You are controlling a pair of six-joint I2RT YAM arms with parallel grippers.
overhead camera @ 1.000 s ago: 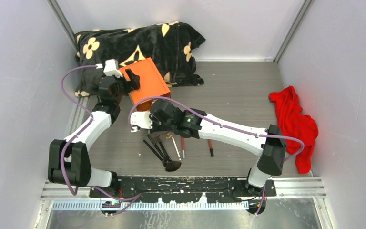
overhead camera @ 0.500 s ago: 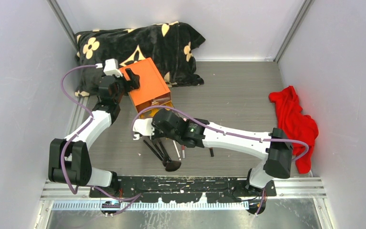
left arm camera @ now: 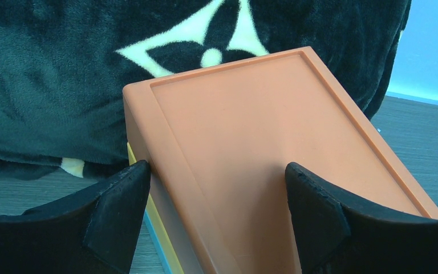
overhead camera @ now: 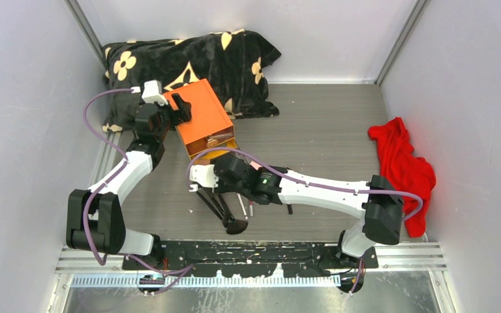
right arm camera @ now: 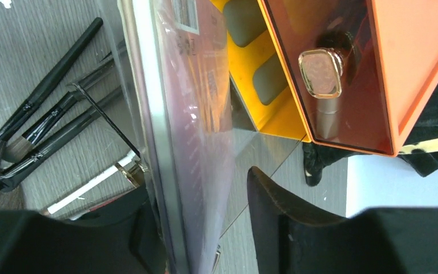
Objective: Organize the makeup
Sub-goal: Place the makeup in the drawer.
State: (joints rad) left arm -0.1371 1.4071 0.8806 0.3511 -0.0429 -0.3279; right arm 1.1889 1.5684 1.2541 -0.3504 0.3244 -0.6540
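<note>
My right gripper [overhead camera: 199, 184] [right arm camera: 197, 188] is opening around the shiny pink palette [right arm camera: 188, 114], which stands on edge between its fingers, tight to the left finger and close to the right one. It sits just in front of the orange box [overhead camera: 202, 111] [right arm camera: 416, 57], whose yellow drawer [overhead camera: 212, 151] [right arm camera: 262, 97] is pulled out. Several black-handled brushes [overhead camera: 218, 205] [right arm camera: 40, 108], one with a fluffy brown head [overhead camera: 237, 226], lie below the gripper with a red pencil [overhead camera: 250, 208] beside them. My left gripper [overhead camera: 177, 107] [left arm camera: 217, 200] is open, straddling the box's back corner [left arm camera: 251, 154].
A black flowered blanket [overhead camera: 189, 59] lies behind the box. A red cloth [overhead camera: 404, 166] lies at the right wall. A clear orange drawer holds a gold-capped tube [right arm camera: 321, 74]. A dark pencil [overhead camera: 289, 208] pokes out under my right arm.
My right gripper has drawn back toward the near edge, and the yellow drawer has not moved. The left arm has not moved.
</note>
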